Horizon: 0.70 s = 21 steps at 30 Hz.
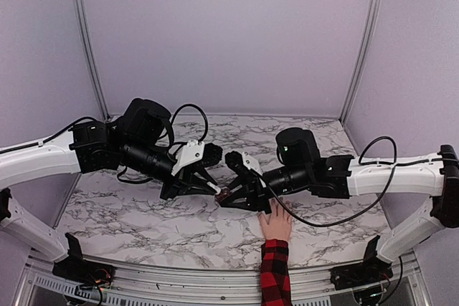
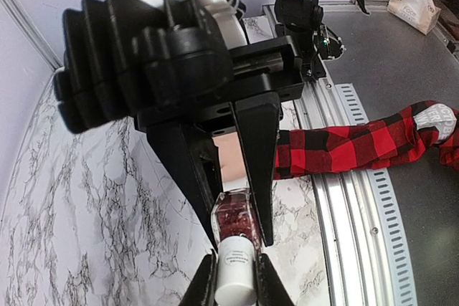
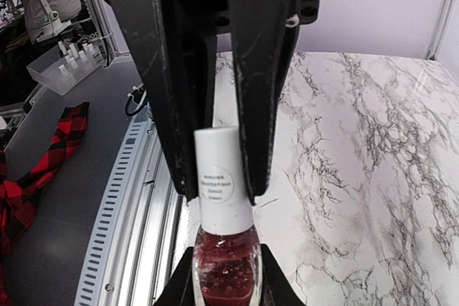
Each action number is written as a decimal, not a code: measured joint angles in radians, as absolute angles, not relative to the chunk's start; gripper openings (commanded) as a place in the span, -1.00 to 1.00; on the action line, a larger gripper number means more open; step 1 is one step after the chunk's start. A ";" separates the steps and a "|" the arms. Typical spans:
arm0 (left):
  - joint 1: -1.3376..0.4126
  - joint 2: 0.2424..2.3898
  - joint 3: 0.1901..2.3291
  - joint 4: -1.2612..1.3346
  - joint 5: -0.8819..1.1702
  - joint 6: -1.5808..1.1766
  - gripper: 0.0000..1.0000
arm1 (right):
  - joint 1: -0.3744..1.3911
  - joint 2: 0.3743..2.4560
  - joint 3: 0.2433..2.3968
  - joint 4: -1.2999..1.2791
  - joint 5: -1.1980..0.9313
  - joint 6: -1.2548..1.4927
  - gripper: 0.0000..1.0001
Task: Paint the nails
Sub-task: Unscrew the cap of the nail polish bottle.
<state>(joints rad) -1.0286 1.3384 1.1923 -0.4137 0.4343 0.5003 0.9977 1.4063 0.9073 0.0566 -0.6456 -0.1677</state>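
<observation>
A small glass bottle (image 1: 223, 193) of dark red glitter polish with a white cap hangs between both grippers above the marble table (image 1: 143, 213). My left gripper (image 2: 235, 269) is shut on the white cap (image 2: 237, 277). My right gripper (image 3: 226, 281) is shut on the red glass body (image 3: 226, 270). In the top view the two grippers, left (image 1: 215, 188) and right (image 1: 231, 195), meet tip to tip. A pale hand (image 1: 275, 224) in a red-and-black plaid sleeve (image 1: 275, 274) lies flat just right of the bottle. Its fingertips run under the right gripper, so the nails are hidden.
A slotted aluminium rail (image 1: 179, 277) runs along the table's near edge. A black cable (image 1: 337, 216) loops from the right arm above the hand. Purple walls close the back and sides. Off the table stands a clear box of small bottles (image 3: 54, 66).
</observation>
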 measured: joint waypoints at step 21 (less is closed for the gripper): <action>-0.994 1.339 1.196 -0.369 0.470 0.444 -1.00 | 1.016 1.354 0.878 0.095 -0.476 -0.197 -1.00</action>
